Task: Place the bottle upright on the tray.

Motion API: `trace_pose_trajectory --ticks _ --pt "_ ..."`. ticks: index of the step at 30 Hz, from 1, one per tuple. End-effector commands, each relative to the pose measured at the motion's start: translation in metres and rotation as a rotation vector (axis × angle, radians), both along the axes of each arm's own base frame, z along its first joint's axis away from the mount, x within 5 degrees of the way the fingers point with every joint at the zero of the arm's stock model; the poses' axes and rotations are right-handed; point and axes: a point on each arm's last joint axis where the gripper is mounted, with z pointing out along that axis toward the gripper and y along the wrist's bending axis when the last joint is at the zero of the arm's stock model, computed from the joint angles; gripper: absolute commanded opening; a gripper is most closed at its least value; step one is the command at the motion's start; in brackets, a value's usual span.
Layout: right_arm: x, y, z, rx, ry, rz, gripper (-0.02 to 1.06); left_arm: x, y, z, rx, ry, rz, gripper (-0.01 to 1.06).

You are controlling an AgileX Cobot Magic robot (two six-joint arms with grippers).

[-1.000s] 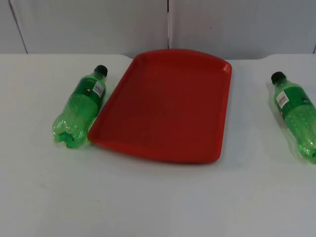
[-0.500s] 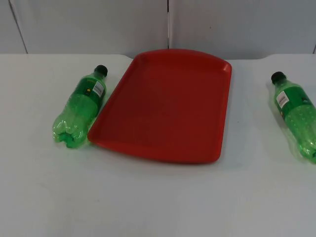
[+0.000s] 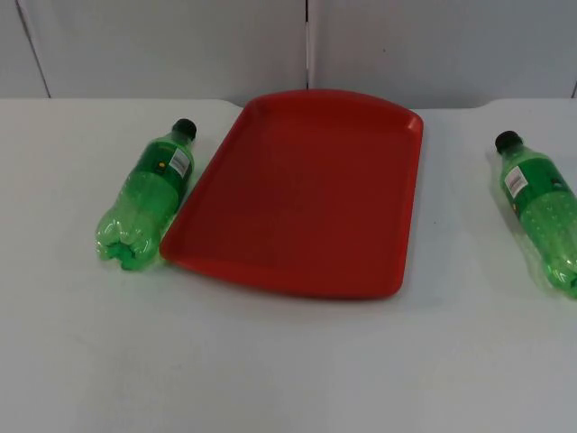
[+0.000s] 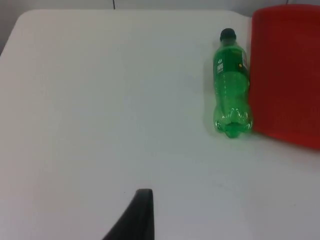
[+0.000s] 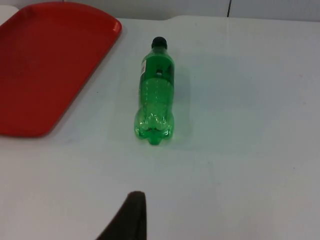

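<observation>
I see two bottles lying flat: left bottle (image 3: 146, 195) touching the tray (image 3: 302, 194), right bottle (image 3: 541, 209) apart, caps pointing away; both my grippers are empty, but I can't tell whether either is open or closed.

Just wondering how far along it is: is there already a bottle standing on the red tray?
No, the red tray holds nothing, and both green bottles, the left bottle and the right bottle, lie on their sides on the white table.
</observation>
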Motion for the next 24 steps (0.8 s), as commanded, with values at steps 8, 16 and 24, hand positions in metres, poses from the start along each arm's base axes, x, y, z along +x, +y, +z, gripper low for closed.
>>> trace_pose_trajectory --ticks 8,16,24 --pt "0.000 0.000 -0.001 0.002 -0.003 -0.002 1.05 0.037 0.000 0.004 -0.004 0.009 0.007 1.05" --pt "0.000 0.000 -0.001 0.002 -0.003 -0.002 1.05 0.072 0.001 -0.004 0.027 0.062 -0.007 1.05" --pt "0.000 0.000 -0.001 0.002 -0.003 -0.002 1.05 0.125 0.001 -0.006 0.054 0.144 -0.021 1.05"
